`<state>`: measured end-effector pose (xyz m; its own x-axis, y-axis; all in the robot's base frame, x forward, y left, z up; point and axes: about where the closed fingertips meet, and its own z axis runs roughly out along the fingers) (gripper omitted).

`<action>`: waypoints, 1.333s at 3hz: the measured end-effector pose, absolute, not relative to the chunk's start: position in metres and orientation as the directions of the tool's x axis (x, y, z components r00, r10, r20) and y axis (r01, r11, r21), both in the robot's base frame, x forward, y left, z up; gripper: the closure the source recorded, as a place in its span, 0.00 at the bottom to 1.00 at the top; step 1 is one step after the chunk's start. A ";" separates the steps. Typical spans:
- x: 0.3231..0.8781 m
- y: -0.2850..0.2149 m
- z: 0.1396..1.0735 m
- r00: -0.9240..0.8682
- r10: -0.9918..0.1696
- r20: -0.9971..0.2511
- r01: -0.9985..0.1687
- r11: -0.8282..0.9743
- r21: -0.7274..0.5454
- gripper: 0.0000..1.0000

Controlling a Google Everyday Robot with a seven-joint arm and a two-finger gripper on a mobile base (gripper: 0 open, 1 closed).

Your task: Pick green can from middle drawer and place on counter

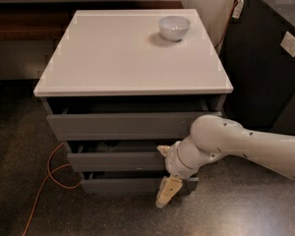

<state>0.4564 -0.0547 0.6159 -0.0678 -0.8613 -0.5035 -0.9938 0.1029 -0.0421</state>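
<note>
Green can: not to be seen from where I stand. If it is where the task says, it lies inside the shallow grey middle drawer (115,160), behind that flat, handle-less front.
Look of the can: nothing to report, as neither its colour nor its lid shows. The drawer's inside is black shadow.
Middle drawer: pulled out only a little, with a narrow dark gap above its front. The taller grey top drawer (123,126) sits just over it and is itself ajar.
Gripper: the beige-tipped gripper (167,191) on the rounded white arm (226,141) hangs low at the right end of the drawer stack. It points down in front of the grey bottom drawer (118,185), just beside the middle drawer's right corner. It is open, and no can is in it.
Step in hand: by my reckoning the early part, getting at the drawer. The pick is not yet begun.
Next move: the opening looks too narrow to reach into, so the drawer likely needs drawing further out. The gripper must then rise, pass over the front and go down into the drawer, clear of the drawer above.
Counter: the large flat white square slab (123,58) tops the cabinet, with a small white bowl (174,27) near its back right. The front half looks a fair place to set the can.
</note>
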 end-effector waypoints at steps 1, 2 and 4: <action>0.466 -0.053 0.582 -0.097 -0.857 -0.506 -0.992 0.126 -0.024 0.00; 0.482 -0.053 0.548 -0.101 -0.866 -0.490 -0.988 0.145 -0.052 0.00; 0.537 -0.067 0.504 -0.069 -0.898 -0.434 -0.966 0.169 -0.195 0.00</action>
